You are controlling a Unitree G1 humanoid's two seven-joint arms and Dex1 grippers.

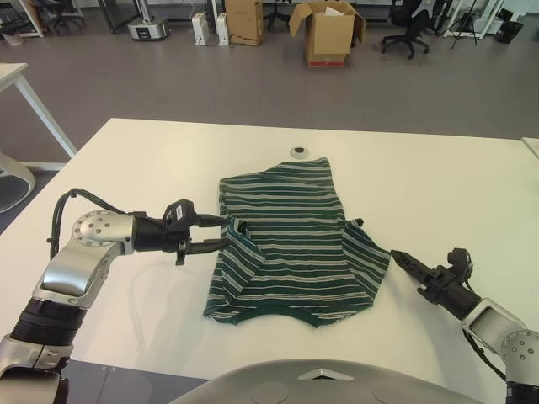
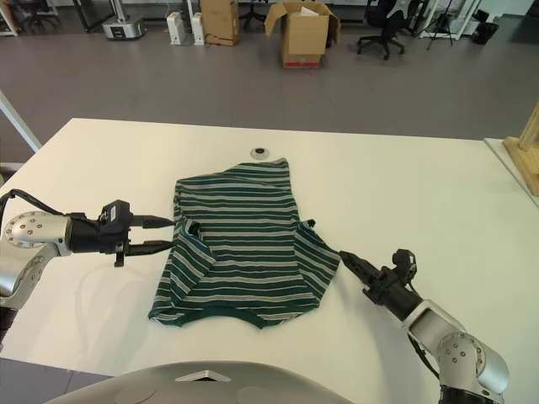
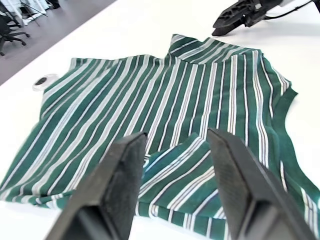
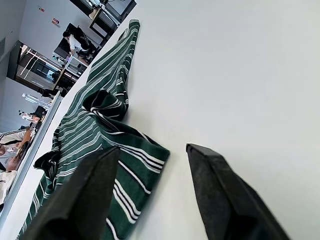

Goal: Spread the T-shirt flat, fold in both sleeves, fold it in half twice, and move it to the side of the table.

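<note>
Across the middle of a white table point(image 1: 455, 185), somewhat toward the near edge, the green striped T-shirt point(image 1: 290, 244) is being kept lying open and mostly flat, its long axis running near to far, with a little rumpling at both sleeves. The left sleeve point(image 1: 238, 240) is being seen bunched against the body, while the right sleeve point(image 1: 369, 252) is jutting out toward the right. At the left sleeve's edge the left gripper point(image 1: 227, 231) is being held raised above the table, its fingers parted partway with the cloth at their tips; whether cloth is being touched cannot be told. Just beside the right sleeve's outer edge the right gripper point(image 1: 396, 254) is being held close to the tabletop, its fingers likewise being kept apart with nothing between them. A small round object point(image 1: 299, 151) is being left on the table just past the shirt's far edge, and a cardboard box point(image 1: 328, 34) is standing open on the floor well beyond. The sleeve-folding step is being judged as the one in hand, neither halving fold having been made. For the next move, each sleeve edge is likely needing to be pinched and carried inward over the body, the cloth being kept smooth so that later folds are not being spoiled.
</note>
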